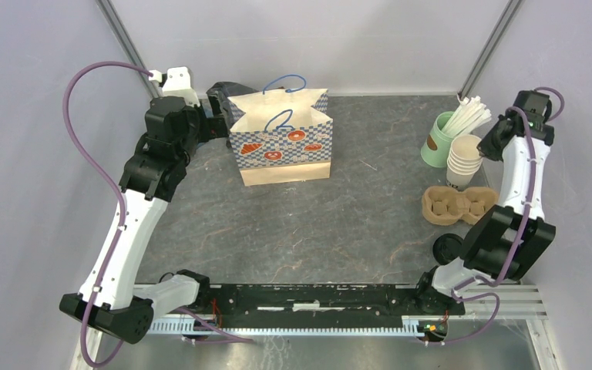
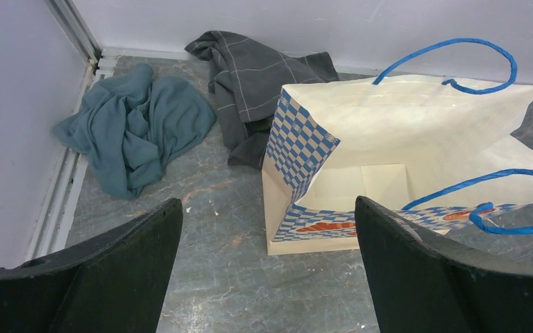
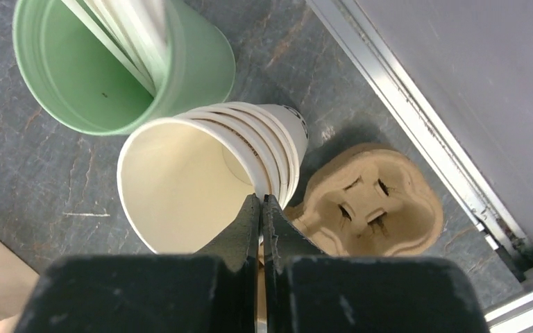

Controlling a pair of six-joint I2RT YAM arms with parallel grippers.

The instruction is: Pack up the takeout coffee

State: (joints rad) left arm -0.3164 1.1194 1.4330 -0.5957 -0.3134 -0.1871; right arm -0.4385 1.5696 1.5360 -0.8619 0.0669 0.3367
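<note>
Takeout coffee beside right arm; left gripper spread near bag; right gripper pressed together over cup stack

Robot lab booth here: plain lilac walls, metal frame posts, two arms bolted to a rail, paper bag and cups staged on the table.

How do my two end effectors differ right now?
The left end effector is open, fingers wide apart; the right end effector is shut, fingers together. The left faces the open paper bag; the right hangs above the stack of cream cups. The left holds nothing; the right pinches a cup's rim.
</note>
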